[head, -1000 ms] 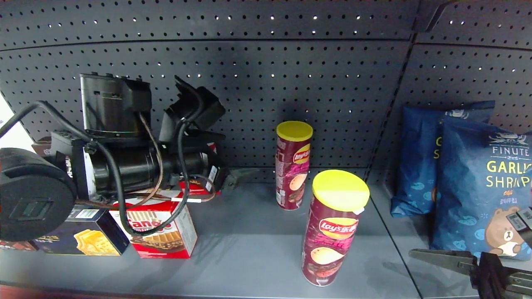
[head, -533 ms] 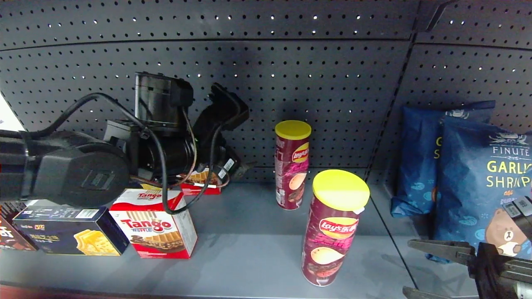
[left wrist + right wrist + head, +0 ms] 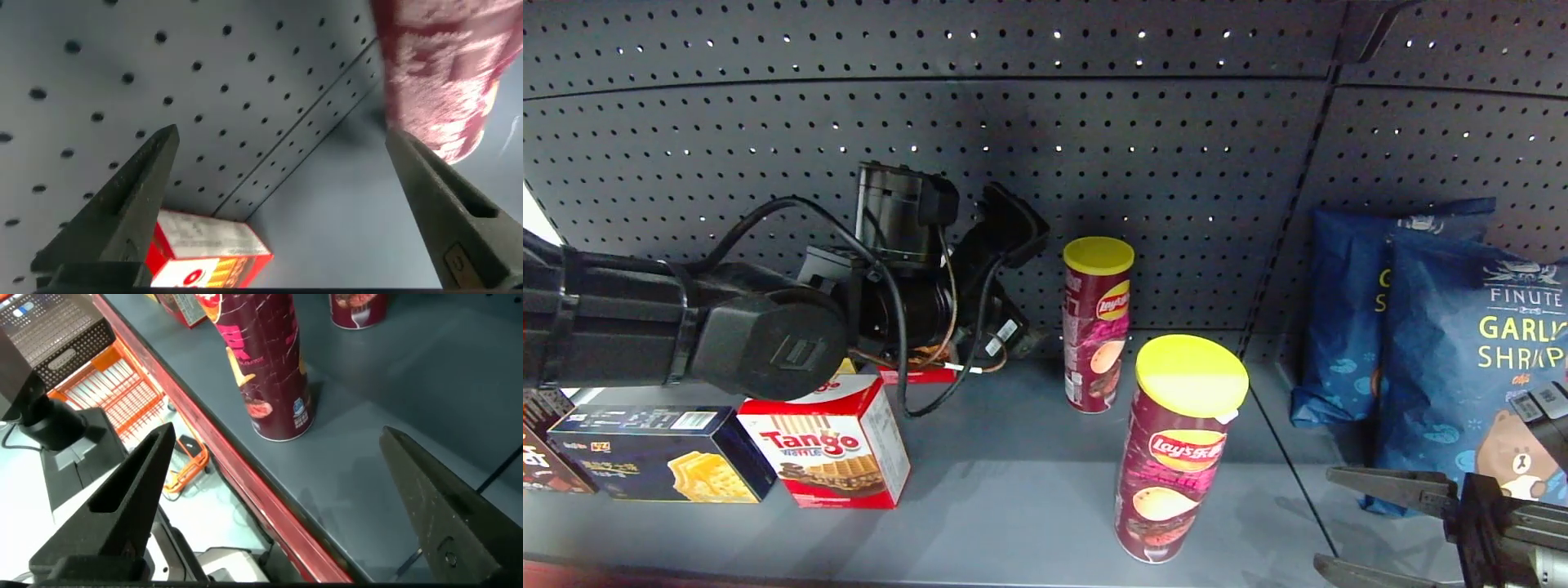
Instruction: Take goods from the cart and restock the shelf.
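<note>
The left arm [image 3: 768, 347] hides most of the rear red box [image 3: 921, 376].

Brand print on red box [image 3: 837, 445], chip cans [image 3: 1176, 457], blue bags [image 3: 1470, 343].

Cans [image 3: 1172, 474]: maroon, yellow lids. Wafer box [image 3: 837, 453]: red and white. Left box [image 3: 662, 453]: navy, yellow picture. Bags [image 3: 1470, 359]: blue, yellow lettering. Pegboard [image 3: 1176, 163]: dark grey, dotted holes. Shelf [image 3: 1013, 490]: plain grey.

Light on the shelf [image 3: 1013, 482] is dim and soft, with faint shadows beside the front can [image 3: 1176, 457]. Pinpoints of light shine through holes in the pegboard [image 3: 1094, 122], whose rows bow toward the edges. In the left wrist view the rear can [image 3: 441, 73] is blurred close up.
</note>
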Tool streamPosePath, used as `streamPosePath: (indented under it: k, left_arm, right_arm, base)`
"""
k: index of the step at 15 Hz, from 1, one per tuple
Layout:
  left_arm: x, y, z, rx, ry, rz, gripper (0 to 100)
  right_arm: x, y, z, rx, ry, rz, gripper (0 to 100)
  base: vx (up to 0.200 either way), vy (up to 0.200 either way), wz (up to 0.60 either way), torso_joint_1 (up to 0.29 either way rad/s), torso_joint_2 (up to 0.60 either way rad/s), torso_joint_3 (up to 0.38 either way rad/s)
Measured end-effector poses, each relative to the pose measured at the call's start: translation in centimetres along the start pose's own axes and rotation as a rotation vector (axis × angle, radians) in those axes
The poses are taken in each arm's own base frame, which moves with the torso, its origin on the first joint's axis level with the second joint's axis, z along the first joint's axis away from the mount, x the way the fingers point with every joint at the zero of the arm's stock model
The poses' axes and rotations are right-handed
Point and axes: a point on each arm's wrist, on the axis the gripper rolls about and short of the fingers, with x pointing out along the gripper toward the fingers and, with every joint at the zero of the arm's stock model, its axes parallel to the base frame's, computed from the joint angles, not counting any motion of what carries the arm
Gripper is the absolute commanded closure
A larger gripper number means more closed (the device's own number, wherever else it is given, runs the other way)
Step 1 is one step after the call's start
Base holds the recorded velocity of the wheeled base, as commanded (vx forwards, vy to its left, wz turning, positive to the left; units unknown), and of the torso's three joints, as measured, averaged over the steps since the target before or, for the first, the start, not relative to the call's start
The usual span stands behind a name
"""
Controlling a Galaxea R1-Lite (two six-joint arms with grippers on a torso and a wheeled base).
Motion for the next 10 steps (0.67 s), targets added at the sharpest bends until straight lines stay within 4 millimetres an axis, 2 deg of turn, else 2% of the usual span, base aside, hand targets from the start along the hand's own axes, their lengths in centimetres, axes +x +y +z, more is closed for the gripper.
streamPosePath:
  k: [10]
  left_arm:
    - [2.4,-1.0,0.8,0.001,-0.004,0.007,0]
  right_arm:
    - [0.0,-0.1,-0.1,0.003,0.003,-0.005,0]
  base:
    - [0.0,0.0,0.0,0.0,0.0,0.0]
